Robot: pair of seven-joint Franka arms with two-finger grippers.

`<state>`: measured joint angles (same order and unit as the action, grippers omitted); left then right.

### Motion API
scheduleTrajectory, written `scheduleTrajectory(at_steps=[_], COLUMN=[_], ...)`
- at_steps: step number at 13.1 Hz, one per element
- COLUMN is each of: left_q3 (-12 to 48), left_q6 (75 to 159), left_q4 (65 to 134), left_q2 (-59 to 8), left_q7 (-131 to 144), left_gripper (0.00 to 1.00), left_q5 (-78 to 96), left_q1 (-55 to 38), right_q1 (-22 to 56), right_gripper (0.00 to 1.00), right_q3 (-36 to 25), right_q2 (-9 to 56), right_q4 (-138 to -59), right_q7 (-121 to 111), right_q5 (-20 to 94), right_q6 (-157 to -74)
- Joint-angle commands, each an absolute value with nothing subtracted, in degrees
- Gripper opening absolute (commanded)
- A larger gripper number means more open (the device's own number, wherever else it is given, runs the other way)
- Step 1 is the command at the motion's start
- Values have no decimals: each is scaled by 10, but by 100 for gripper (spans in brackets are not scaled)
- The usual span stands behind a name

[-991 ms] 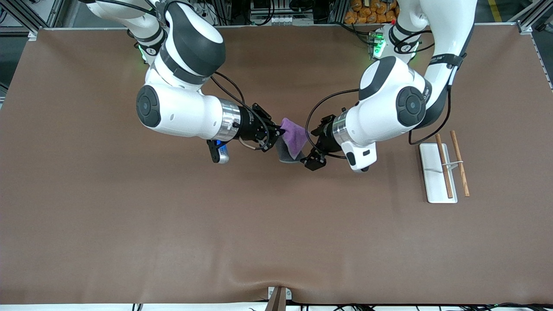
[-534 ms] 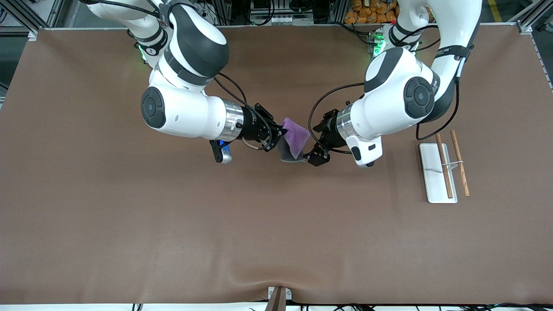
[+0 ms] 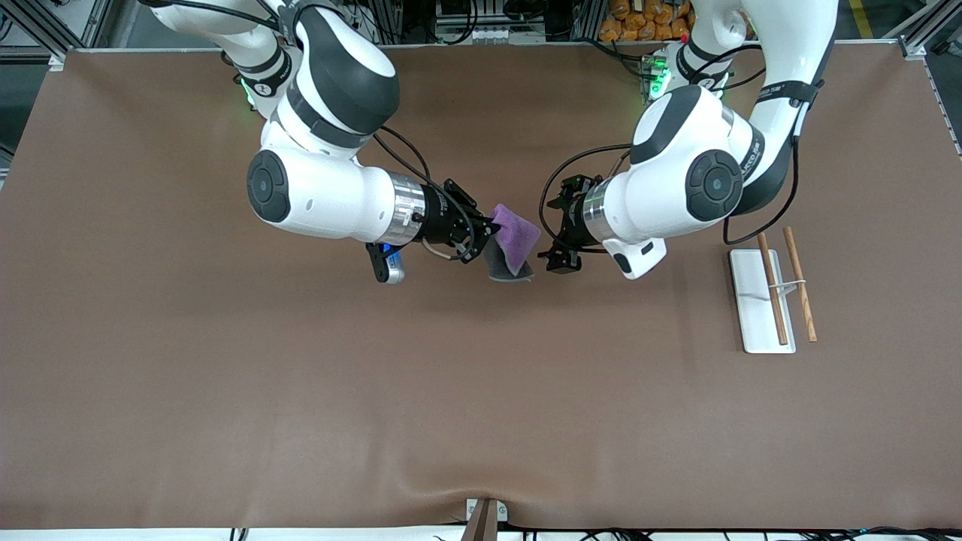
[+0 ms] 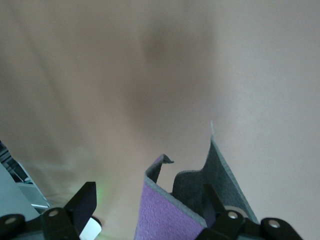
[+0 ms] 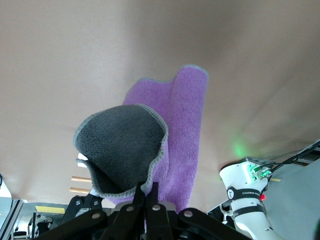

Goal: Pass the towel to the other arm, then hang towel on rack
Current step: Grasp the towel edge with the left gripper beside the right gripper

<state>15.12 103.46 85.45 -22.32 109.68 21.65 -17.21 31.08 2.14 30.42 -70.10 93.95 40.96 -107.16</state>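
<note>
**Handover: left gripper repositioning at the towel**

Since the earlier frames, the left gripper (image 3: 561, 252) has swung from the towel's lower corner up to a spot beside its free edge, and the left arm's elbow has shifted. The right gripper (image 3: 481, 234) holds its place, fingers clamped together on one end of the purple-and-grey towel (image 3: 515, 244), which hangs folded in the air over the table's (image 3: 225, 376) middle so that the loose end faces the left arm. In the left wrist view, the left gripper's fingers (image 4: 82, 205) stand apart, with the towel edge (image 4: 200, 195) lying against one of them, apparently for a fresh bite. The rack (image 3: 763, 300) stands toward the left arm's end of the table, well apart from both grippers, within the receiving arm's reach.
</note>
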Motion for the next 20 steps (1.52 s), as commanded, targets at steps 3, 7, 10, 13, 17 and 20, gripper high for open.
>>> scheduleTrajectory(at_steps=[3, 7, 10, 13, 17, 20], left_q3=[151, 151, 151, 151, 151, 151], left_q6=[1032, 1033, 1035, 1044, 1055, 1057], left_q4=[859, 858, 857, 855, 854, 853], left_q2=[-219, -231, -231, -233, -240, -244], left_q7=[1129, 1151, 1152, 1151, 1149, 1144], left_gripper=[93, 88, 74, 63, 46, 11], left_q5=[212, 235, 253, 279, 279, 279], left_q1=[-171, -173, -175, -176, -177, -176], right_q1=[318, 318, 318, 320, 320, 320], right_gripper=[0, 0, 0, 0, 0, 0], right_q3=[14, 14, 14, 14, 14, 14], right_q2=[303, 303, 303, 304, 304, 304], right_q4=[-700, -700, -700, -700, -700, -700], right_q7=[948, 948, 949, 961, 962, 962], right_q5=[421, 421, 421, 421, 421, 421], right_q6=[-1075, -1076, -1076, -1091, -1096, -1096])
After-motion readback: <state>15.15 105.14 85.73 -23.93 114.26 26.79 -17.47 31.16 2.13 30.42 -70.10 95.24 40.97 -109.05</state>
